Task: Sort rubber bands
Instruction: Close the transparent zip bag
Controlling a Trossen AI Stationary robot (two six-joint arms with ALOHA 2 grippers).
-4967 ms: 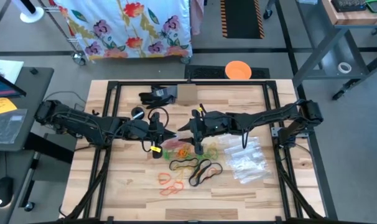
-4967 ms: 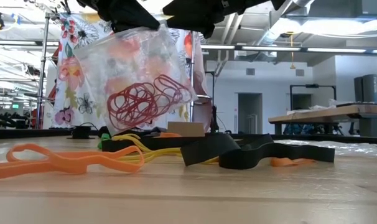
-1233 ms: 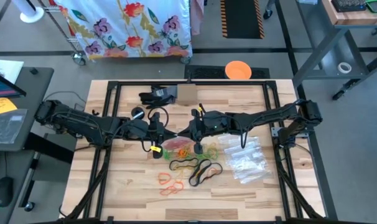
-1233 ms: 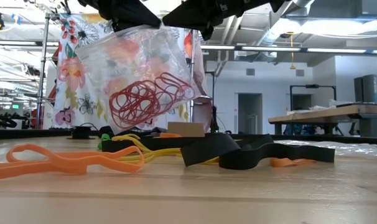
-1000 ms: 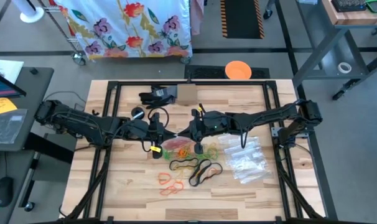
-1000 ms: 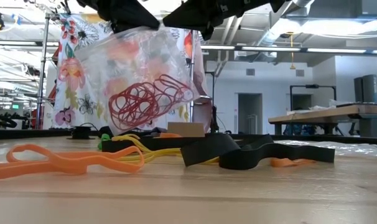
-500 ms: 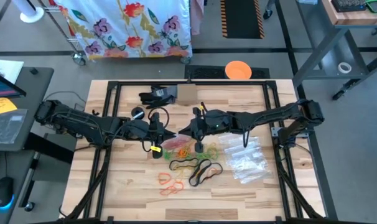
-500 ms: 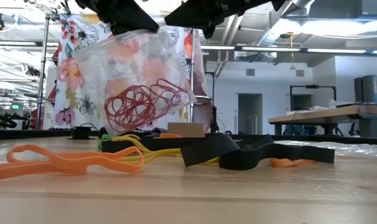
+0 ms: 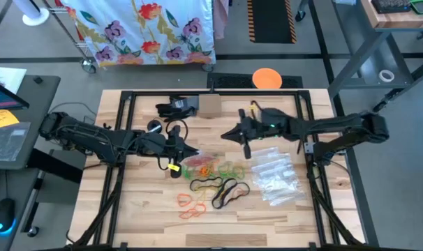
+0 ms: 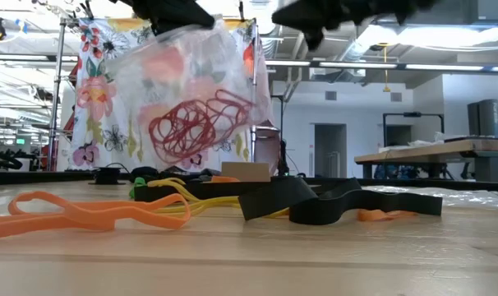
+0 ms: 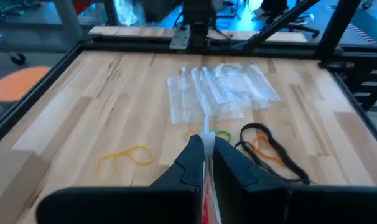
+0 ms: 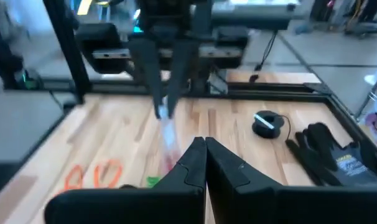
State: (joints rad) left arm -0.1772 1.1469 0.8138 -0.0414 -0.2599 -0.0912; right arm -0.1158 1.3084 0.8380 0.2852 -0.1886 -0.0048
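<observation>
Rubber bands (image 10: 201, 122) hang bagged from the left gripper's (image 9: 190, 153) pinching jaws alone; the right gripper (image 9: 229, 132), jaws pressed together, has apparently released and withdrawn.

The right hand (image 12: 205, 144), fingers pressed together, faces the left hand (image 12: 163, 111) pinching a clear bag (image 12: 170, 140).
</observation>
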